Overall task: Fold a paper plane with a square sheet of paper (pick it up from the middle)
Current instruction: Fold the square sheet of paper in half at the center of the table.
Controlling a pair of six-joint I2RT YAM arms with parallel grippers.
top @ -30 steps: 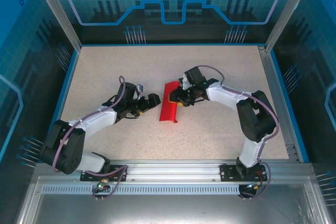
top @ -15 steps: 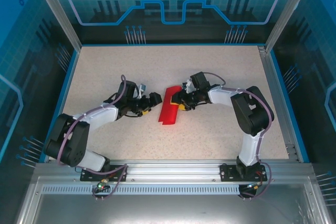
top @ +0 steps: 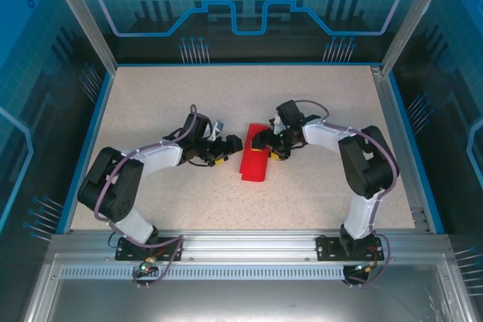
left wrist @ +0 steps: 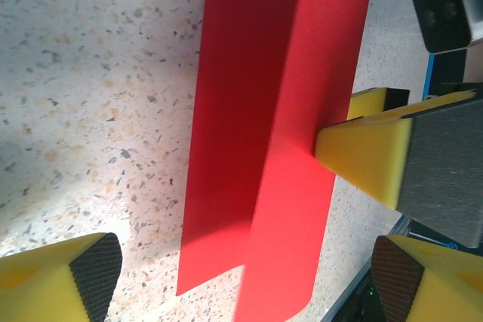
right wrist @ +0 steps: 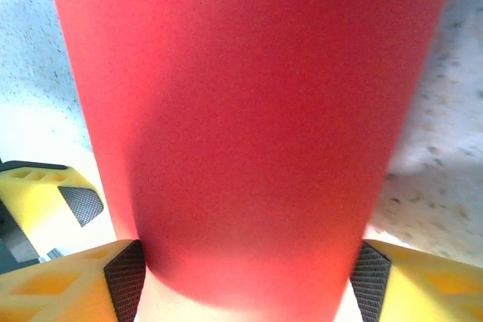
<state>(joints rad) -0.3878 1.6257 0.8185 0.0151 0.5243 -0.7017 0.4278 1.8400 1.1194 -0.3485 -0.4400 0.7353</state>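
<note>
The square sheet of paper point(top: 254, 165) is bright red and folded into a long strip at the middle of the table. One flap point(left wrist: 317, 73) stands raised above the flat half point(left wrist: 226, 133). No paper plane is in view. My left gripper point(top: 232, 147) is just left of the strip, open, with its fingertips wide apart beside the strip's left edge. My right gripper point(top: 262, 143) is at the strip's far right side, open. In the right wrist view the paper point(right wrist: 249, 111) spans the whole gap between its pads point(right wrist: 247, 277). One right finger point(left wrist: 362, 160) touches the flap's edge.
The speckled table point(top: 189, 96) has bare room on all sides of the paper. Blue walls point(top: 96, 111) and metal posts close it in, and an aluminium rail point(top: 249, 243) runs along the near edge. A left fingertip point(right wrist: 53, 194) shows beside the strip.
The left gripper has moved right, up to the paper. The right gripper's jaws have spread apart. The strip has shifted slightly right and nearer.
</note>
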